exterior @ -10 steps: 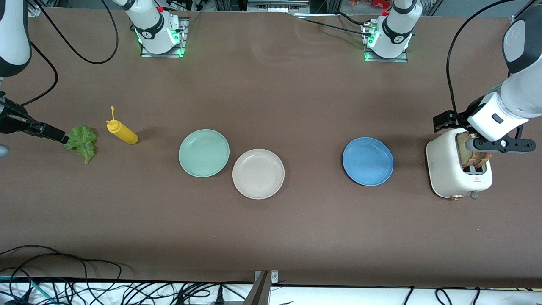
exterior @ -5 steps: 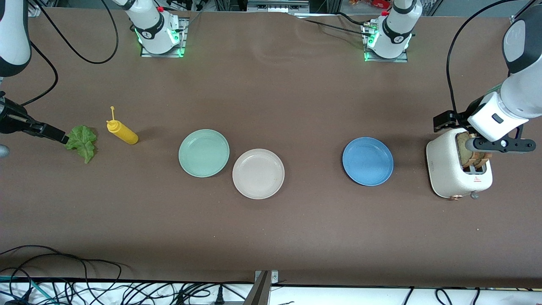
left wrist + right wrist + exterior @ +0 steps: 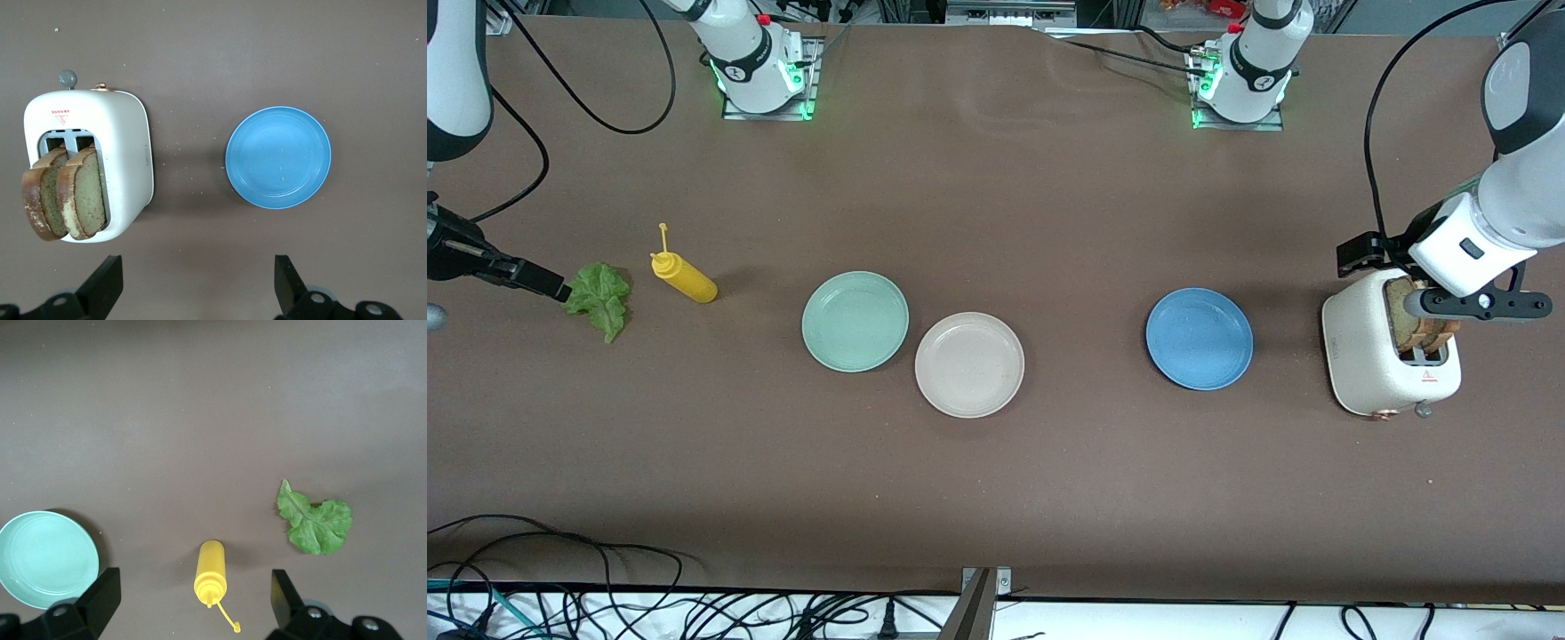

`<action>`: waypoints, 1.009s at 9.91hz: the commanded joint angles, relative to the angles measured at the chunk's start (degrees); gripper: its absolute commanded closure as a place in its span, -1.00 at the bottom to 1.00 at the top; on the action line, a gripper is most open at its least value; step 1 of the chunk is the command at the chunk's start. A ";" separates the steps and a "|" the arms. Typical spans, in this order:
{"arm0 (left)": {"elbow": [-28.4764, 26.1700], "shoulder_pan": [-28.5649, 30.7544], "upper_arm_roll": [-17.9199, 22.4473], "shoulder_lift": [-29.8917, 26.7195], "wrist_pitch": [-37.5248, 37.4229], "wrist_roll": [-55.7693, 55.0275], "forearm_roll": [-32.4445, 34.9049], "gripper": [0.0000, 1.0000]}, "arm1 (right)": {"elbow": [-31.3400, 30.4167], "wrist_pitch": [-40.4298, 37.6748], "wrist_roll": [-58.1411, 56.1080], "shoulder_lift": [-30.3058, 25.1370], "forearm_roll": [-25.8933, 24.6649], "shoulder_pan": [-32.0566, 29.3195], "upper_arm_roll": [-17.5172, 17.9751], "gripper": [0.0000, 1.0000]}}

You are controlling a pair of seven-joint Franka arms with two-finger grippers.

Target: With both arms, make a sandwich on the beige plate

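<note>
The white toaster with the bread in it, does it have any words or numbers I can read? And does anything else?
White toaster: a small red mark with a line of red print under it, too small to read.
Yellow squeeze bottle: no label showing.
Beige round plate, mint-green plate, blue plate: no writing.

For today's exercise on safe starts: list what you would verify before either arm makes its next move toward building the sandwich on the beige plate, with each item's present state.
1. Beige plate bare and ready: ok.
2. Two bread slices standing up out of the toaster: ok.
3. Lettuce lying free on the table: ok.
4. Left tool open, holding nothing: ok.
5. Right tool open, holding nothing: ok.
6. Mustard bottle clear of the lettuce: ok.
</note>
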 commanded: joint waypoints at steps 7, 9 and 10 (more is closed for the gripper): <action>1.65 0.90 0.17 0.54 -1.17 3.59 -0.61 -1.00 | 0.10 0.23 0.26 -0.16 0.82 -0.38 0.13 -1.00; 1.65 0.98 0.17 0.54 -1.17 3.68 -0.70 -1.00 | 0.10 0.23 0.26 -0.16 0.81 -0.46 0.13 -1.00; 1.65 0.98 0.17 0.54 -1.17 3.68 -0.70 -1.00 | 0.10 0.23 0.26 -0.16 0.81 -0.46 0.13 -1.00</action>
